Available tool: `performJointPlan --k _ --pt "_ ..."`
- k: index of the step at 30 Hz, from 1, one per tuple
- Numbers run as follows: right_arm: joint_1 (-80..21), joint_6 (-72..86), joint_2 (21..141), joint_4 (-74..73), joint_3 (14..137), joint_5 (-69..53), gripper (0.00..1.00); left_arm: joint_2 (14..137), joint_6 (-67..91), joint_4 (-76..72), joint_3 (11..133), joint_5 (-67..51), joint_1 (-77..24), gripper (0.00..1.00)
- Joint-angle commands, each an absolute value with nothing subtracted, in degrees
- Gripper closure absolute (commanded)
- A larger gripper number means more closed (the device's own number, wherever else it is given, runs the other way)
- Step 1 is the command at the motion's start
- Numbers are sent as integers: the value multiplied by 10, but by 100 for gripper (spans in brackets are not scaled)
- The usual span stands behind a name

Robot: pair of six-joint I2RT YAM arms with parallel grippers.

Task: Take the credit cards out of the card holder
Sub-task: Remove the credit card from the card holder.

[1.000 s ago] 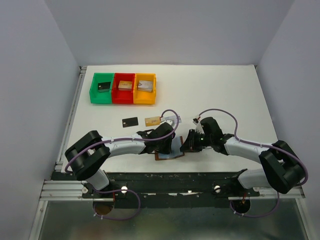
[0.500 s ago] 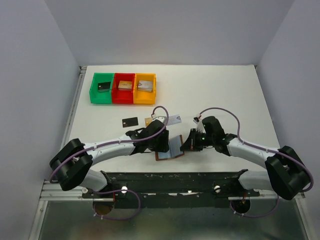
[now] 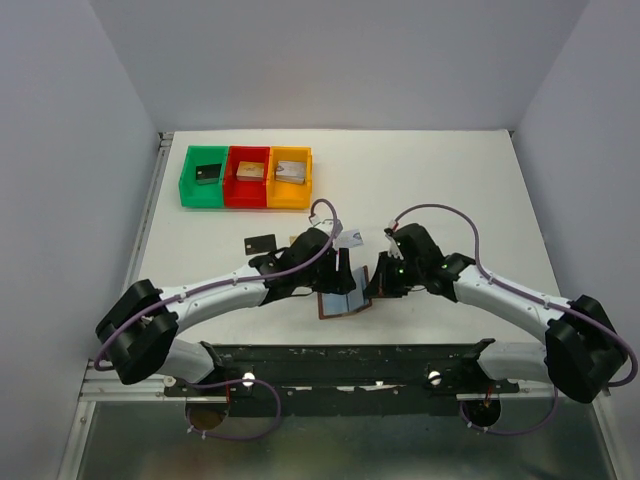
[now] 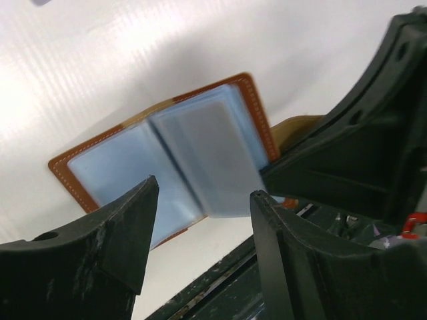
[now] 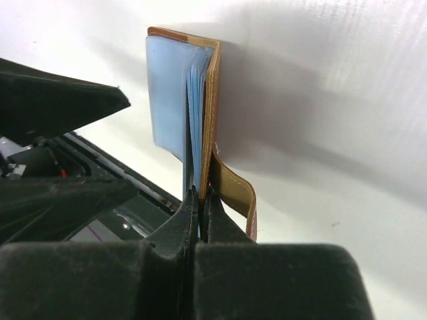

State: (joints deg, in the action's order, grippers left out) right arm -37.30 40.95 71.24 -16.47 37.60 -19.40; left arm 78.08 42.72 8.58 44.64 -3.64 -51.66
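White matte surface (image 3: 450,180), boxed in by pale grey walls on three sides; dark rail along the near edge. Green bin (image 3: 204,176), red bin (image 3: 247,176) and orange bin (image 3: 289,178) in a touching row, well beyond the left hand (image 3: 338,268), each with a small block inside. Black card (image 3: 260,243) flat on the surface, off to that hand's outer side; pale card (image 3: 349,238) just beyond it, partly hidden.

Card holder (image 3: 342,303) under the left hand and at the tips of the right hand (image 3: 378,285), lying open. Brown leather, light stitching, pale blue-grey pocket leaves fanned upward, tab strap (image 5: 233,193) curling off beside the right hand.

Left hand's fingers (image 4: 100,247) apart, hovering over the open leaves, gripping nothing. Right hand's fingers (image 5: 170,230) pressed together, clamped on the holder's leaves at their edge.
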Motion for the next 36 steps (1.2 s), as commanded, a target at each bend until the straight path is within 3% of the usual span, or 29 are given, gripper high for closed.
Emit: performJointPlan --k 1,24,36 --pt "-392 406 727 -241 403 -118 100 803 423 61 480 -55 -531 31" --pt "-427 431 767 -250 430 -96 100 878 412 73 519 -40 -556 30" --pt "-429 430 757 -256 429 -91 100 895 407 137 527 -4 -562 48"
